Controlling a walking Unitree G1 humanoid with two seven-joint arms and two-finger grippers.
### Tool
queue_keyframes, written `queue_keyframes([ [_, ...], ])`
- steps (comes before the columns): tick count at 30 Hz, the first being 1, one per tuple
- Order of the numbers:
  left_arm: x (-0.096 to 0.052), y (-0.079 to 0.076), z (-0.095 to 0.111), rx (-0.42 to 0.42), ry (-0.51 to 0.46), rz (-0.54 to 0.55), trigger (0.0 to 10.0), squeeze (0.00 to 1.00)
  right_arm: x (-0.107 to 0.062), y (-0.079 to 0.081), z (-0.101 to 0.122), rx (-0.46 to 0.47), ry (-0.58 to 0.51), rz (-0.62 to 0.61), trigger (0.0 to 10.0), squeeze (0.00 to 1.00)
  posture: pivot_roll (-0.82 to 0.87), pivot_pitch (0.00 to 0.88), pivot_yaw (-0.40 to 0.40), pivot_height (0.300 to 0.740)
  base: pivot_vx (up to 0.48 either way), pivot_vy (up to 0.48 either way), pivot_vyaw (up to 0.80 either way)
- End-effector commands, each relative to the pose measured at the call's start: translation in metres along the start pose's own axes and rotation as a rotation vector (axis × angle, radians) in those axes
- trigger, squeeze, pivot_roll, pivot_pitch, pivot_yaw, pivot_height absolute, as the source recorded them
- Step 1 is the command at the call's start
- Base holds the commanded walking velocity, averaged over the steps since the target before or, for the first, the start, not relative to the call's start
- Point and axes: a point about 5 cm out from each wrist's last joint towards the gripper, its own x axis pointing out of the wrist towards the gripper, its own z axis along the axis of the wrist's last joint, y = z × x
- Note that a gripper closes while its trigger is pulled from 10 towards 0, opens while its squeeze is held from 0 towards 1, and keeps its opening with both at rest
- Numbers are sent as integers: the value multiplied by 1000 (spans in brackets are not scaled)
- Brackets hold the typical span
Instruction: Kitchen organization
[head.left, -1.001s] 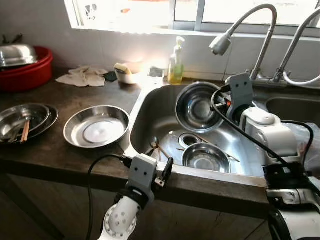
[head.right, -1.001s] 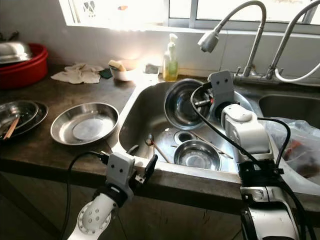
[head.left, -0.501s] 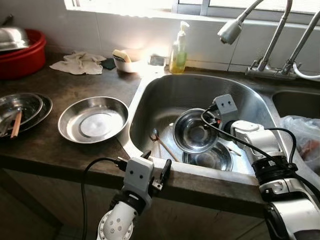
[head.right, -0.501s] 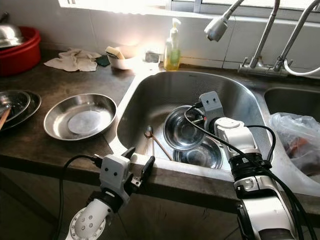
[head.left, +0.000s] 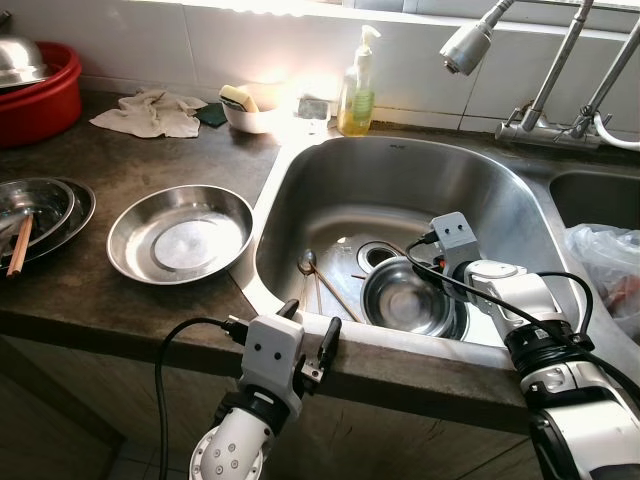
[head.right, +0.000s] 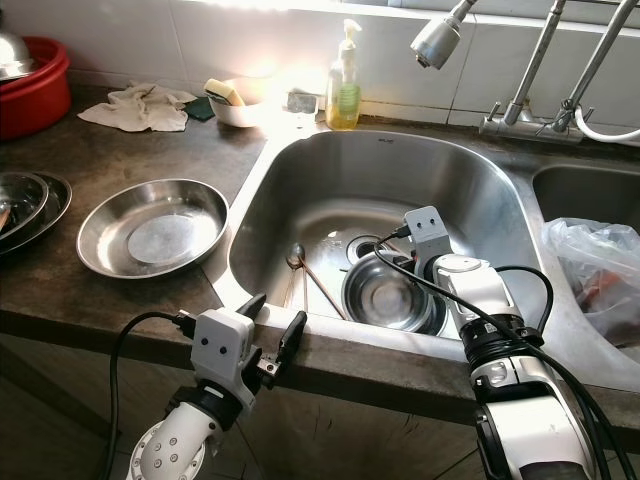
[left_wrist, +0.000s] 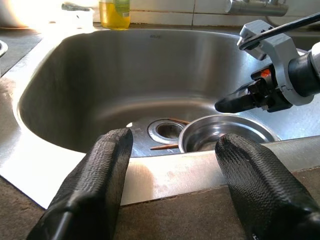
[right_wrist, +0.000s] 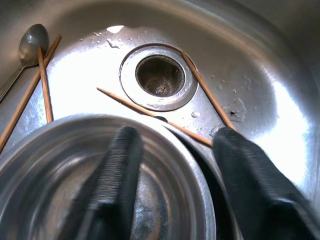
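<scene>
A steel bowl lies nested in a second bowl on the floor of the sink, beside the drain. My right gripper is down in the sink at the bowl's far rim. It is open: one finger is inside the bowl and the other outside, well apart. My left gripper is open at the counter's front edge, pointing over the sink rim, holding nothing.
Wooden chopsticks and a spoon lie on the sink floor. On the counter stand a wide steel dish, stacked plates, a red basin, a cloth and a soap bottle. A plastic bag is on the right.
My right gripper lowered the steel bowl from high in the sink onto the bowl lying at the bottom, and its fingers now stand apart. The head camera tilted down.
</scene>
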Motion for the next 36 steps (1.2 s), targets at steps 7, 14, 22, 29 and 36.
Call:
queue_keyframes([
  [7,3,0,-10,-6,50,-3,10000,0,-13,-2,21,-10,-206,-62,10000,0,149,102,-86,740,0,0,0],
  [14,12,4,-12,9,43,-4,10000,0,-46,4,47,-41,-469,-127,10000,0,123,78,-76,740,0,0,0],
  [22,19,11,-14,21,30,8,10000,0,-89,27,50,-14,-703,-124,10000,0,107,49,-55,740,0,0,0],
  [29,23,13,-15,34,26,-8,10000,0,-104,38,27,29,-747,-170,10000,0,98,25,-30,740,0,0,0],
  [36,26,17,-13,43,5,-14,10000,0,-118,52,-2,50,-735,-154,10000,0,90,13,-21,740,0,0,0],
])
